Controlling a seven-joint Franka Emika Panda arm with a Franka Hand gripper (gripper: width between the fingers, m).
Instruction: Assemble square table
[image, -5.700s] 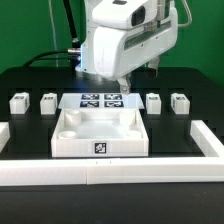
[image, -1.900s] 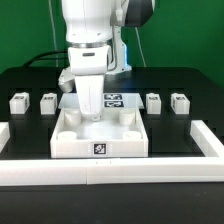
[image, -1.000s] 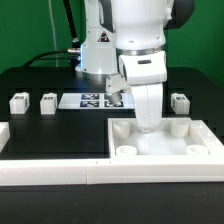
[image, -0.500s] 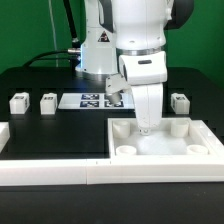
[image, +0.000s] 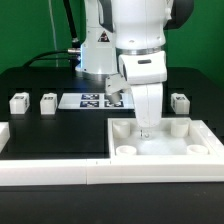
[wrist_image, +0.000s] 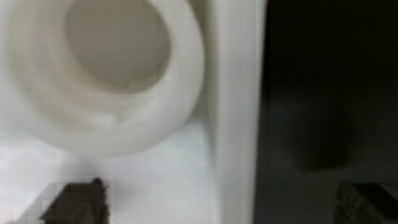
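Black worktop bounded by white rails, with open room at near left. Square table top lies in the near right corner against the near rail. Tool reaches down into it, fingers spread wide, released, gripping nothing. Leg blocks stand far, flanking the marker board with its black-and-white tags.

We see a glossy white arm, rounded casings, dark grey cap at one o'clock, black cable at eleven o'clock

White tray-like tabletop at the exterior view's right, three leg blocks behind.
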